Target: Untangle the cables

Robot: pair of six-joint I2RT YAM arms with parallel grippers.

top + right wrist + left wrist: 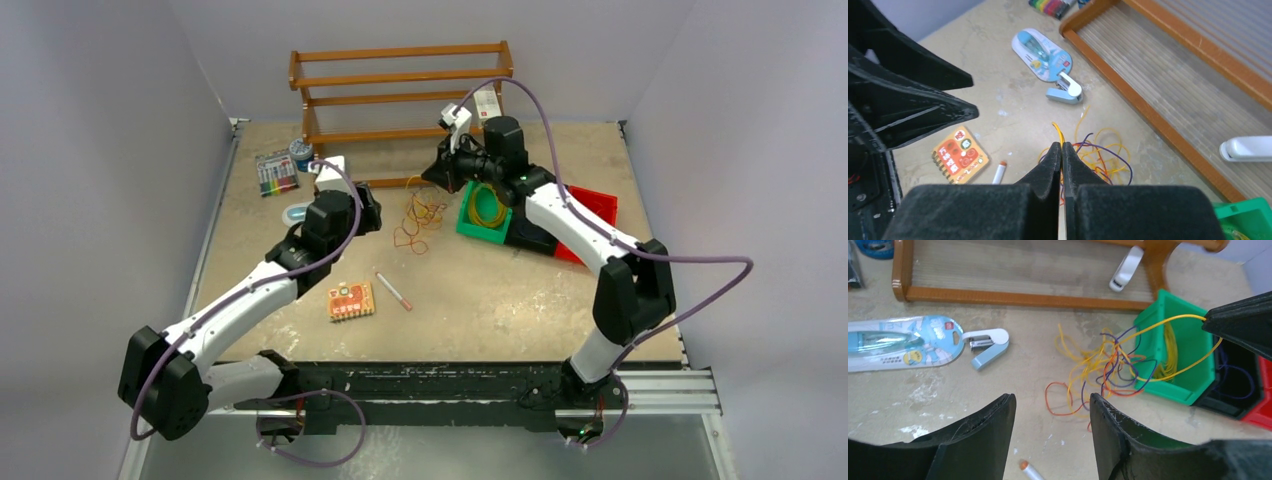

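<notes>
- Left pincer (1052, 400) is partly open with nothing in it, hanging low over the bench (1013, 370) just short of the tangle. My guess is it's lined up to pin or grab a loop while the other side pulls.
- Left arm stretches forward from its base, wrist tipped down at the pile.
- The cables (1105, 367) are a loose heap of yellow, orange-red and dark blue loops. It lies on the bench between the two pincers, right beside the green bin (1178, 391).
- Right pincer (1062, 146) is clamped tight on one yellow strand (1173, 318), held up above the heap. Looks like it's teasing that one free.
- Right arm arches over the bins, wrist turned back leftwards.
- Green bin has a yellow coil inside, so I reckon freed strands get sorted by colour.
</notes>
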